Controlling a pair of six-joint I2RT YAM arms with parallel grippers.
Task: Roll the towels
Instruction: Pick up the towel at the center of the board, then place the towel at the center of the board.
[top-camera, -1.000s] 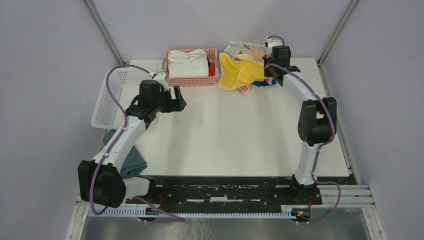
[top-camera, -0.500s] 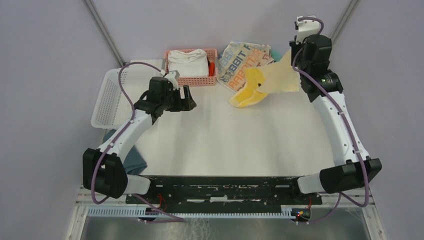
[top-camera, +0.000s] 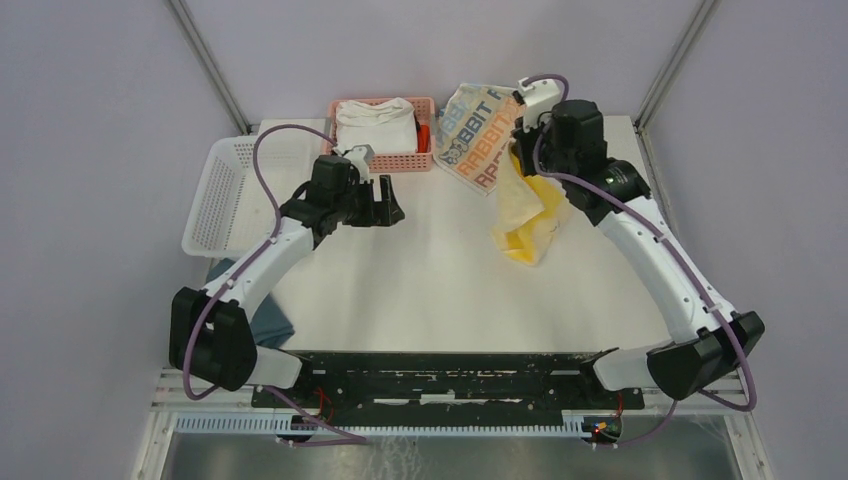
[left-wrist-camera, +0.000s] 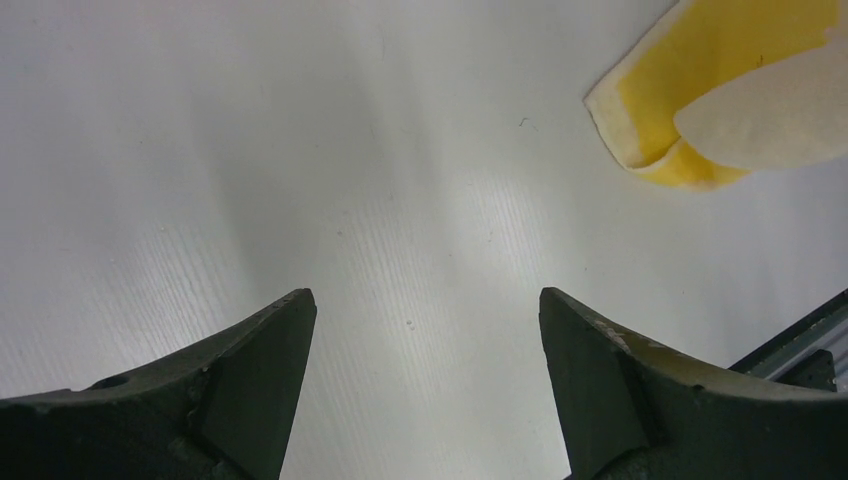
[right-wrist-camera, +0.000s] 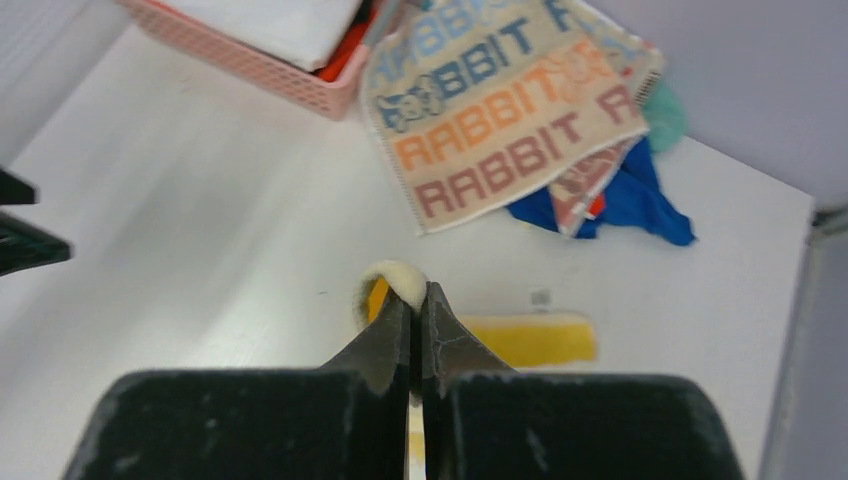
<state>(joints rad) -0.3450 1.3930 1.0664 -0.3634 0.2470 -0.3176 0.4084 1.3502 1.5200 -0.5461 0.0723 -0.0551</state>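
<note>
Yellow towel (top-camera: 522, 215) drops in from the far right corner, dangling from the right gripper (right-wrist-camera: 418, 300), clamped on its top, tail touching down toward the right edge; left gripper (left-wrist-camera: 425, 330), spread wide, edges closer, so flattening looks next

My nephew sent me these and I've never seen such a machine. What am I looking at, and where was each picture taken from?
Two robot arms are bolted to a white table. One picture looks down from above; the other two come from a camera on each wrist. The left end effector is open above bare table. The right end effector is shut on a yellow towel, which hangs down from it. At the back lie a RABBIT towel, a pink basket holding a white folded cloth, and, at the left, a white basket.
</note>
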